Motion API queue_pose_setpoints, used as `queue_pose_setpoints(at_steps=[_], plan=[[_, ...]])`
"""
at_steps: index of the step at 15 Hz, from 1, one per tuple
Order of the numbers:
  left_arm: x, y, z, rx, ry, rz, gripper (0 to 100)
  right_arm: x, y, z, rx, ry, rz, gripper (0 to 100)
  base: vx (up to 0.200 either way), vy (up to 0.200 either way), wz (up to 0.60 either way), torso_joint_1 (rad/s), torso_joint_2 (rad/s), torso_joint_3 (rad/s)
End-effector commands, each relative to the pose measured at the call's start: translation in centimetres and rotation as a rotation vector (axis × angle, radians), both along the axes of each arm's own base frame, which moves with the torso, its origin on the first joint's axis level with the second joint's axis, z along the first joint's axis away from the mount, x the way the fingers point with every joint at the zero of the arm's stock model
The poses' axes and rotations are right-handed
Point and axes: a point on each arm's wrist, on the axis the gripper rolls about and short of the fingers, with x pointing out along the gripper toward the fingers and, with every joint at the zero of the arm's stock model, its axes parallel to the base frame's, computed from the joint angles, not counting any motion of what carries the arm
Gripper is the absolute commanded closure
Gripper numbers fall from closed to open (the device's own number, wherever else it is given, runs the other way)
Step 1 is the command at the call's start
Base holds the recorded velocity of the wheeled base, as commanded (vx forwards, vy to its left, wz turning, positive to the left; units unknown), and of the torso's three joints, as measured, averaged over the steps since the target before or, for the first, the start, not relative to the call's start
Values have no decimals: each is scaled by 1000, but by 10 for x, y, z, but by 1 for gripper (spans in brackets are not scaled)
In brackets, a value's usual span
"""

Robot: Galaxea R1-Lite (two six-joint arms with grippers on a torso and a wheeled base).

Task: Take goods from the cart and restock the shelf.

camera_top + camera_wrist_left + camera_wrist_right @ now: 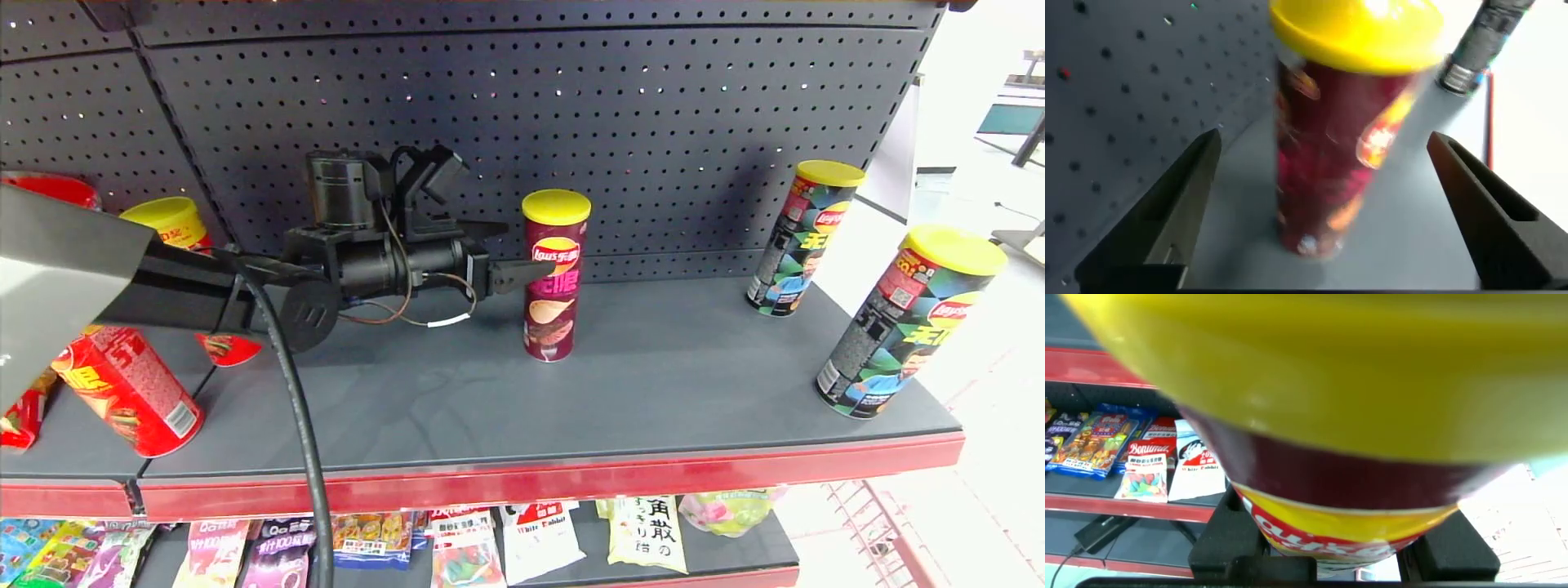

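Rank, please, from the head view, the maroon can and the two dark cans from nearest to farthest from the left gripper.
1. Maroon can, in the middle of the shelf, between the left gripper's open jaws.
2. Dark can at the back right, near the pegboard.
3. Dark can at the front right corner, farthest to the right.

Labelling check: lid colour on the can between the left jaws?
Yellow lid on a maroon can; clearest in head view.

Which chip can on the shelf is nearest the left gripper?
The maroon can mid-shelf, standing between the left gripper's open fingers; red cans and dark cans sit farther off.
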Motion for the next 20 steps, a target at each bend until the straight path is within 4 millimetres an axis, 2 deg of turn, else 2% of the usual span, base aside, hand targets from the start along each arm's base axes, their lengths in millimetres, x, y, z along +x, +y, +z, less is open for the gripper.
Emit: queue_pose_setpoints(at_steps=[1, 3, 5, 14, 20], plan=[[9, -8, -7, -3, 11, -3, 0, 1, 0, 0, 0, 6, -1, 100, 0, 0, 0, 0, 0, 0], [4, -19, -5, -32, 53, -27, 0, 0, 0, 0, 0, 5, -3, 100, 0, 0, 0, 0, 0, 0], [7, -26, -6, -39, 47, -42, 0, 0, 0, 0, 0, 0, -4, 100, 0, 0, 0, 0, 0, 0], [16, -31, -20, -37, 42, -49, 0, 0, 0, 0, -4, -6, -19, 100, 0, 0, 0, 0, 0, 0], [18, -33, -19, -39, 29, -51, 0, 0, 0, 0, -4, -6, -21, 100, 0, 0, 0, 0, 0, 0]])
